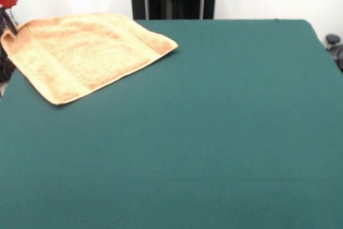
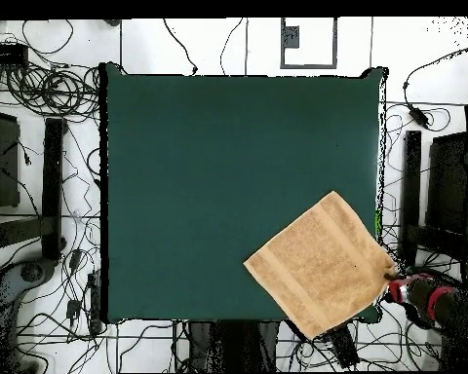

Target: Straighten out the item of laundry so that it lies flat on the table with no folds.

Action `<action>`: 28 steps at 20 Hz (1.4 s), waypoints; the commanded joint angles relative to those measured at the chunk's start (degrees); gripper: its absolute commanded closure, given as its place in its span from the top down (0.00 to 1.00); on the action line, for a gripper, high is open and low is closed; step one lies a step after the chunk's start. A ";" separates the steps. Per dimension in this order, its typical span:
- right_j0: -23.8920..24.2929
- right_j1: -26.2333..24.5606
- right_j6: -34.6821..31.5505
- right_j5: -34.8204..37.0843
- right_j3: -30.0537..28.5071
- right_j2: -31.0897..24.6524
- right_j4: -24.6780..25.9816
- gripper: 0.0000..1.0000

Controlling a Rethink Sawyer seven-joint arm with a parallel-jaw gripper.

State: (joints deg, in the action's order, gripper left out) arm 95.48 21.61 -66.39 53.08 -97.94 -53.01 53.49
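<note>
Towel [image 1: 86, 52] judged soft, light, limp – best taken at a corner near table [image 1: 214, 132] edge; gripper [image 2: 392, 280] at towel's corner, jaws closed on it.

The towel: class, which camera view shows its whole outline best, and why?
The overhead view: the towel shows all four corners, lying flat and overhanging the table corner. The front view shows it foreshortened, though its woven bands read clearly.

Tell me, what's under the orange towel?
The towel lies on the green table, its corners hanging past the edge. Anything beneath it is covered; nothing bulges.
</note>
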 commanded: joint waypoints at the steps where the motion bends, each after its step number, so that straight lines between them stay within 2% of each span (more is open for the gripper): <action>1: -3.95 0.99 4.20 -5.38 -1.80 3.86 2.55 0.00; 11: -2.80 0.02 5.12 -10.74 -4.14 3.20 2.90 0.00; 28: -3.25 1.73 4.08 -13.03 -6.28 3.40 2.16 0.00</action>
State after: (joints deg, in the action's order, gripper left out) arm 95.41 23.34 -66.39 43.65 -100.09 -53.01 54.13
